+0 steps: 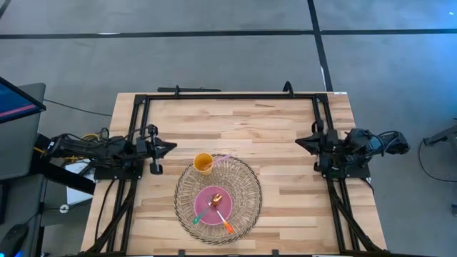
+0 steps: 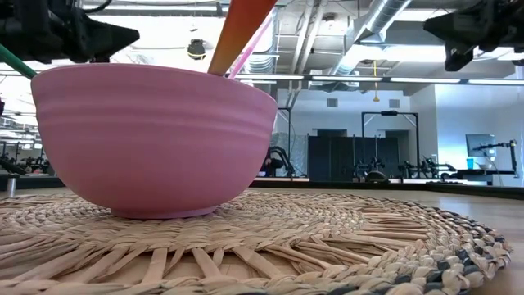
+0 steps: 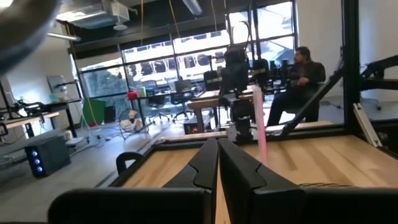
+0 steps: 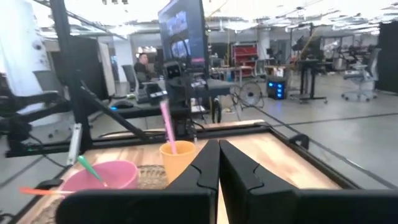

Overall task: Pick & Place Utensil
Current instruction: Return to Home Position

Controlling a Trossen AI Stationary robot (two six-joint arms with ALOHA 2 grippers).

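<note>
So, my left gripper (image 1: 169,148) and right gripper (image 1: 300,141) are both pinched closed, well apart. Between them sits the yellow cup (image 1: 203,163) holding the pink straw (image 1: 223,156), beside the bowl (image 1: 212,207) with the green spoon (image 1: 201,215).

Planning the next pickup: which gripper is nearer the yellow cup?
Left. The left gripper hangs close beside the yellow cup, just off the mat. The right gripper is far across the table on the cup's opposite side. Both are shut.
</note>
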